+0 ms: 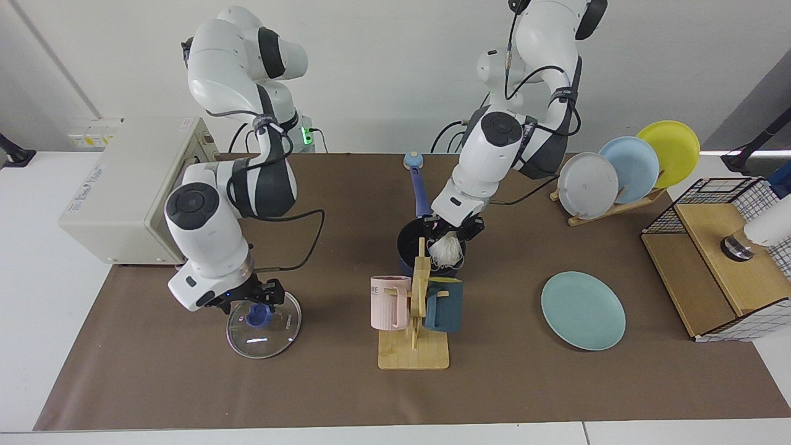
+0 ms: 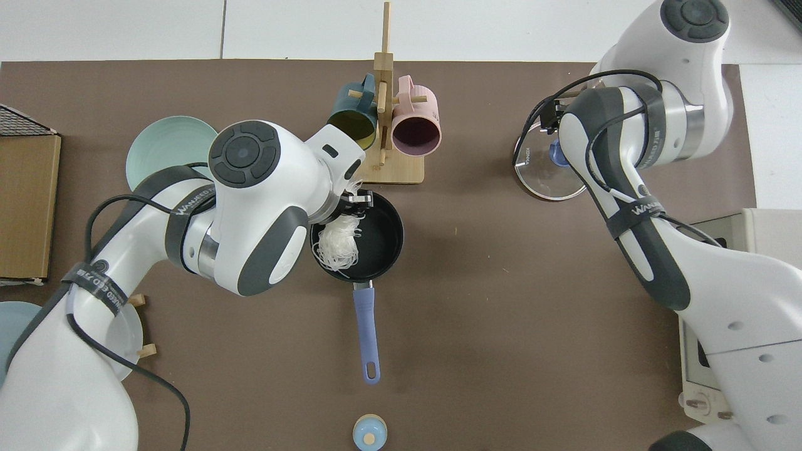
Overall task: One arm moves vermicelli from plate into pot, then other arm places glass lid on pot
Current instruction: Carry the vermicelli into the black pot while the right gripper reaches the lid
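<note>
Two moves run together: the left gripper (image 1: 449, 230), clamped on the white tangled vermicelli (image 1: 446, 250) over the dark navy saucepan (image 2: 376, 241), should release low (strands snag), while the right gripper (image 1: 254, 301) comes down, fingers apart, above the clear glass lid (image 1: 264, 326).

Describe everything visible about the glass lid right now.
The glass lid is a round, clear disc with a thin metal rim and a blue knob at its centre. It lies flat on the brown mat, knob up, apart from the pot. The right gripper is coming down above the knob, fingers apart.
</note>
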Controlling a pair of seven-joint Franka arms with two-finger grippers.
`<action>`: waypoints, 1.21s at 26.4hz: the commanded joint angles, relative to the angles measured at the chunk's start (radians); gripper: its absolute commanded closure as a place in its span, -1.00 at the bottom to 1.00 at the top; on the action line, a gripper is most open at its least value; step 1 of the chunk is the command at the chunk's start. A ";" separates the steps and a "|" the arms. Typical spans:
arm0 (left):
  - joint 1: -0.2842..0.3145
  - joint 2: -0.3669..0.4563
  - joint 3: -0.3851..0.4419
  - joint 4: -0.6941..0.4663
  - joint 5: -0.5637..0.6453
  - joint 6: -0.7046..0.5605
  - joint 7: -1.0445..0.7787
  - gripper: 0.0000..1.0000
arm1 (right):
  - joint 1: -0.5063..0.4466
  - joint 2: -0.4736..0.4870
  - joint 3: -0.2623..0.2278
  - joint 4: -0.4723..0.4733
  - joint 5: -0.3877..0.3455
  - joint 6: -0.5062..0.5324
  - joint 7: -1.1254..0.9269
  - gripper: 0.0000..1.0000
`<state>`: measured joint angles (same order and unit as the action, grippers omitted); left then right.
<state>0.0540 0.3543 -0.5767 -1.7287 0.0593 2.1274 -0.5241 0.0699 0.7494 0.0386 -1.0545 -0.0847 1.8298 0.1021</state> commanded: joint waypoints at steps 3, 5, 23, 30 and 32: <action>-0.013 0.003 0.001 -0.092 0.007 0.068 -0.007 1.00 | -0.008 0.065 0.003 0.062 -0.009 0.014 0.031 -0.93; -0.016 0.011 0.001 -0.095 0.007 0.088 -0.011 1.00 | -0.008 0.067 0.003 0.053 -0.001 0.032 0.033 -0.93; -0.020 0.031 0.001 -0.180 0.008 0.269 -0.051 -1.00 | -0.022 0.064 0.004 -0.065 0.043 0.128 0.039 -0.98; -0.008 0.002 0.004 -0.017 0.005 0.070 -0.048 -1.00 | -0.016 0.048 0.003 -0.093 0.040 0.128 0.041 -0.98; -0.010 -0.003 0.014 0.088 0.007 -0.067 -0.039 -1.00 | -0.016 0.044 0.003 -0.099 0.039 0.128 0.041 -0.98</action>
<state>0.0377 0.3884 -0.5753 -1.8197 0.0593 2.3065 -0.5641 0.0574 0.8325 0.0334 -1.0917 -0.0577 1.9312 0.1225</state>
